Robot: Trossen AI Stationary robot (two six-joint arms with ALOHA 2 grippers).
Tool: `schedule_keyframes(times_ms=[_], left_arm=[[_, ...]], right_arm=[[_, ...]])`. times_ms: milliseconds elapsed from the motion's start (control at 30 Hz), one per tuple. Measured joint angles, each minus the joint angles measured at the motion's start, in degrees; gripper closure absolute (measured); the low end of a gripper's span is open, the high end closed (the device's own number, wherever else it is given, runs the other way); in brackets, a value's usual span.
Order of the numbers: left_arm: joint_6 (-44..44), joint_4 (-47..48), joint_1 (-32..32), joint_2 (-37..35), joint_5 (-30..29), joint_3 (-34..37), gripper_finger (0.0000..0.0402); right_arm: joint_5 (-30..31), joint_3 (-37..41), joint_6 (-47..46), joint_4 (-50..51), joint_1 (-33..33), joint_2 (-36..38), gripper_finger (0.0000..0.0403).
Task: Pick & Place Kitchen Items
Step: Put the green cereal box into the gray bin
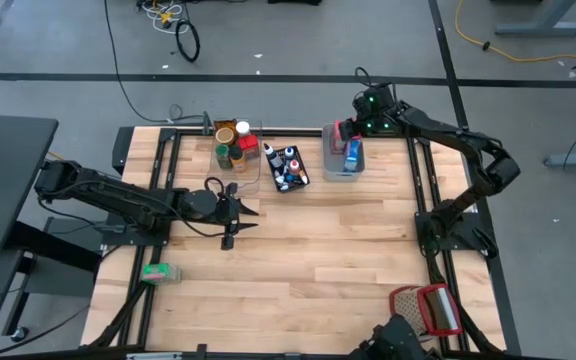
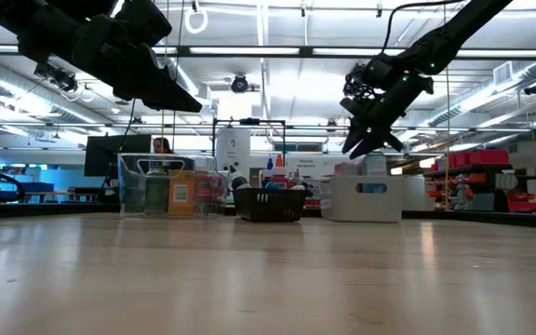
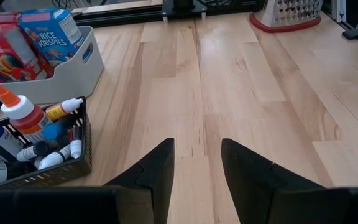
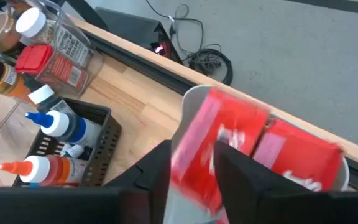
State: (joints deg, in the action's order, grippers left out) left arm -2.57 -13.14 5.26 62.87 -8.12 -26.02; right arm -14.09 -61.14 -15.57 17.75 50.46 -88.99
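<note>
Most groceries look sorted into the bins, one green box [image 1: 158, 271] left near the bench's front-left; right end effector [image 1: 351, 124], part-open, seemingly closes on a blurred red box [image 4: 213, 152] over the grey-blue bin [image 1: 343, 172]; left end effector [image 1: 236, 213] part-open, empty.

From my overhead camera I look straight down on the whole table [image 1: 298, 250], while the low one sits at tabletop level, facing across the boards into the room. My left wrist camera looks closely along the wood toward the black bin [image 3: 39, 165]; the right wrist one hangs over the grey-blue bin [image 4: 194, 102] (blurred, probably very near), and both share the black bin.
</note>
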Motion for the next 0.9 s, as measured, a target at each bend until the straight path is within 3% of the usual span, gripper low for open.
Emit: schedule_keyframes(times_ms=[233,300,633,900], left_arm=[[0.0,0.0,0.0,0.0,0.0,0.0,0.0260],[0.0,-0.1,0.0,0.0,0.0,0.0,0.0260],[0.4,-0.1,0.0,0.0,0.0,0.0,0.0260],[4.4,-1.4,0.0,0.0,3.5,0.0,0.0260]], right_arm=[[-0.1,0.0,1.3,1.7,0.1,0.0,0.0384],[-1.1,0.0,1.6,0.8,0.1,0.3,0.0395],[-5.7,0.0,3.5,-3.8,-2.8,9.7,0.0289],[-1.2,0.0,8.7,-2.2,-18.4,16.5,0.0287]])
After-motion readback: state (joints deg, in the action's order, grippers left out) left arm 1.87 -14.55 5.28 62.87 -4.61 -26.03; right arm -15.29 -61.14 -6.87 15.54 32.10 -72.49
